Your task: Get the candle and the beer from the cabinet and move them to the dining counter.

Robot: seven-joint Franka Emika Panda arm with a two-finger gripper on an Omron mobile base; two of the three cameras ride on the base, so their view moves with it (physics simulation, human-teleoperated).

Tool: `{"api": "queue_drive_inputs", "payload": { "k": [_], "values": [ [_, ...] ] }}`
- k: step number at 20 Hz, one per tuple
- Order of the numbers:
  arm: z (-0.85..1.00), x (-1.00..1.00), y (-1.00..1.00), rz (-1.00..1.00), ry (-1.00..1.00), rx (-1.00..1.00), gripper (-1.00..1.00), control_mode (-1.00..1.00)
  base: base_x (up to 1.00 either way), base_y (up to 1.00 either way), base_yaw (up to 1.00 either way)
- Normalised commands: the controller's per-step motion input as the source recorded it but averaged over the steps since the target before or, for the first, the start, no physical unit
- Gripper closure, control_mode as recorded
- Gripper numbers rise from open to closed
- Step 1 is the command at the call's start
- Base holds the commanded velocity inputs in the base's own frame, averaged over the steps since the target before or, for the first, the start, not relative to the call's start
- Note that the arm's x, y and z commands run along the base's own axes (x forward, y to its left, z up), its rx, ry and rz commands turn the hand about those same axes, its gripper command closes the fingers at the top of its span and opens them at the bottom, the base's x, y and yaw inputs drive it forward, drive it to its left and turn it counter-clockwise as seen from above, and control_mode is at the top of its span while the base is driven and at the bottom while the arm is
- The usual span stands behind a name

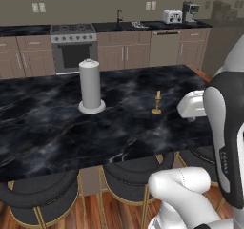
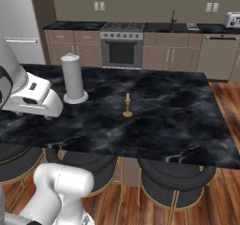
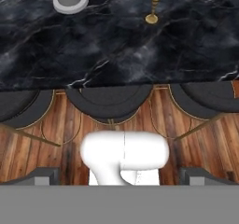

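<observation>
On the dining counter (image 1: 43, 128), a white paper-towel roll (image 1: 91, 86) is standing at left, and the candle (image 1: 157, 103) is standing upright to its right, well apart from it. Further right, the gripper (image 3: 119, 178) is hovering over the stools (image 3: 109, 104), jaws spread wide and seemingly holding nothing. The beer is likely yet to be fetched; swinging away carelessly could topple the slender candle.

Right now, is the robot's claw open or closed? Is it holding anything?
Gripper: open, holding nothing; the candle stands apart on the dining counter.
</observation>
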Motion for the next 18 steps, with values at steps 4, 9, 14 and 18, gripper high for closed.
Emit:
{"api": "queue_drive_inputs", "payload": {
  "k": [4,9,14,18],
  "values": [
    [-0.02,0.00,0.06,0.04,0.02,0.00,-1.00,1.00,0.00,0.02,0.03],
    [0.00,0.00,0.00,0.00,0.00,0.00,-1.00,1.00,-0.04,-0.13,0.03],
    [0.00,0.00,0.00,0.00,0.00,0.00,-1.00,1.00,-0.51,-0.91,-0.04],
    [0.00,0.00,0.00,0.00,0.00,0.00,-1.00,1.00,-0.61,-1.00,-0.16]
  ]
}}
